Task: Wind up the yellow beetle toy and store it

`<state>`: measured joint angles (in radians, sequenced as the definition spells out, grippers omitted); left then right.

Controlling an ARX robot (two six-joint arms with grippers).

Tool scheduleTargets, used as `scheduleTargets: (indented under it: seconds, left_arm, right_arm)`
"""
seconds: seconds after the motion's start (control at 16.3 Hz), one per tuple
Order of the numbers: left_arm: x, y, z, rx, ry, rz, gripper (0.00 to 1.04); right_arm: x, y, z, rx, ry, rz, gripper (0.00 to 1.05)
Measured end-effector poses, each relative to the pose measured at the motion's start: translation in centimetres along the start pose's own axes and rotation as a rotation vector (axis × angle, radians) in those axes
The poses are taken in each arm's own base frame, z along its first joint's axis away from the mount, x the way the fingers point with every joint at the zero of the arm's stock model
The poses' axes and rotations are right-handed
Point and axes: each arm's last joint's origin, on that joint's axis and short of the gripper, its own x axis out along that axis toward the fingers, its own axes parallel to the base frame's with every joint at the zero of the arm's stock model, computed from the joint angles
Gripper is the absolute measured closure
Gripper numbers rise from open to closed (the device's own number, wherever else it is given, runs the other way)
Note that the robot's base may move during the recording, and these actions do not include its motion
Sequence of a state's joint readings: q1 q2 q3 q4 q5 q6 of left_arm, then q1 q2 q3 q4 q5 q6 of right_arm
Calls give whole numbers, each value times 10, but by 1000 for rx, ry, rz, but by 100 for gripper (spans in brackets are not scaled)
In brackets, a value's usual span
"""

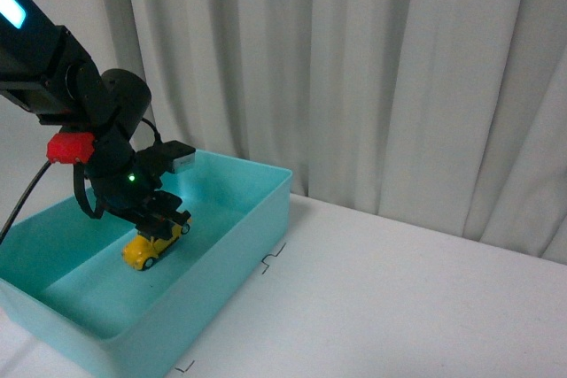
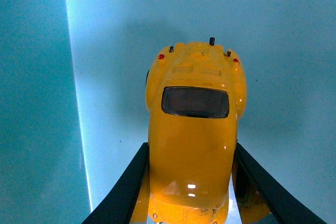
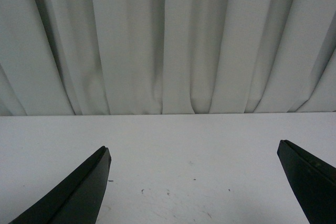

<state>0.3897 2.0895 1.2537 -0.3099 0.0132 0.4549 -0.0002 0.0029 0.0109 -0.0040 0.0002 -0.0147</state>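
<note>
White curtain folds (image 1: 354,68) are seen behind a white table (image 1: 399,289). Between the jaws of the left gripper (image 1: 164,219) (image 2: 190,148) the yellow beetle toy (image 1: 152,245) (image 2: 194,129) is clamped by its flanks, with a black finger (image 2: 131,182) pressed to each side. Its rear end, marked by red lamps and a dark window, projects past the fingertips. The toy is held inside a teal bin (image 1: 266,210), low over the floor; whether the wheels touch it cannot be told. The bin is set on the table. The right gripper (image 3: 193,148) is shown only by its own wrist camera, its jaws spread wide, with bare tabletop between them and curtain beyond.
</note>
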Motion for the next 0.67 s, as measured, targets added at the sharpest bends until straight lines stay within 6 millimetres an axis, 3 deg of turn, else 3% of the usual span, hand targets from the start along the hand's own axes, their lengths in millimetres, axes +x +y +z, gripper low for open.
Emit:
scheduleTargets:
  seconds: [0.31,0.67]
  left_arm:
    - [7,-5,-4,30,13,14,66]
    - [16,-7,-10,28,45,-25,5]
  right_arm:
    - [0,0,0,0,0,0,7]
    - [0,0,0,0,0,0,7]
